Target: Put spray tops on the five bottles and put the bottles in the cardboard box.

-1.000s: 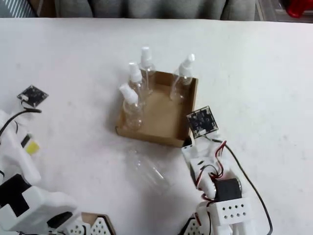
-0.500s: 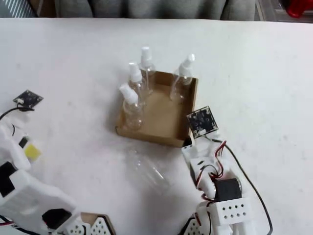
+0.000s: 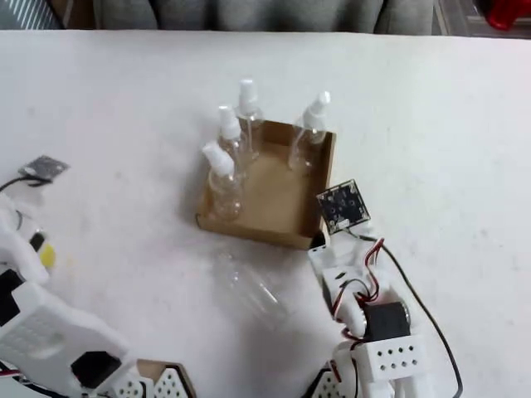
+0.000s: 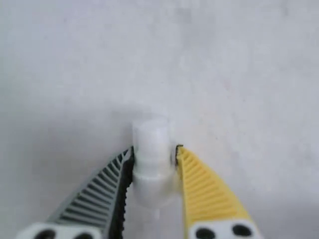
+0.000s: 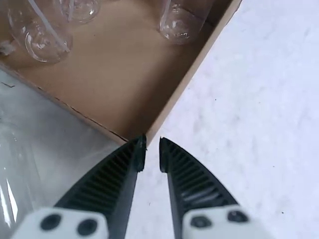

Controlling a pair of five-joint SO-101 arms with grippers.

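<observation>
Counting it up for you: four of five look done. First bottle (image 3: 224, 189) stands by the 9 o'clock wall of the cardboard box (image 3: 278, 197). Second bottle (image 3: 235, 143) and third bottle (image 3: 250, 116) crowd the 11 o'clock corner, and fourth bottle (image 3: 307, 137) sits at the 1 o'clock corner. All are upright w/ white tops on. From the high view you can't be sure the 11 o'clock pair is fully inside. The right wrist view shows round clear bases on the cardboard floor, so prob. yes.

Left to do: the fifth bottle (image 3: 249, 290) needs capping, then boxing. It's lying on its side on the surface (image 3: 431, 124) just off the box's 6 o'clock edge. It's clear plastic, hard to pick out vs. the white, w/ no top on it as far as you can see.

Your left end effector (image 4: 153, 152) is pinching the last spray top (image 4: 150, 135) around its collar, white nozzle poking past the tips. It's way out at the box's 8 o'clock, well apart from that bottle. You can't tell if the top is lifted or resting. Your right end effector (image 5: 152, 148) hangs at the box's 5 o'clock corner, tips pressed nearly together w/ nothing between.
</observation>
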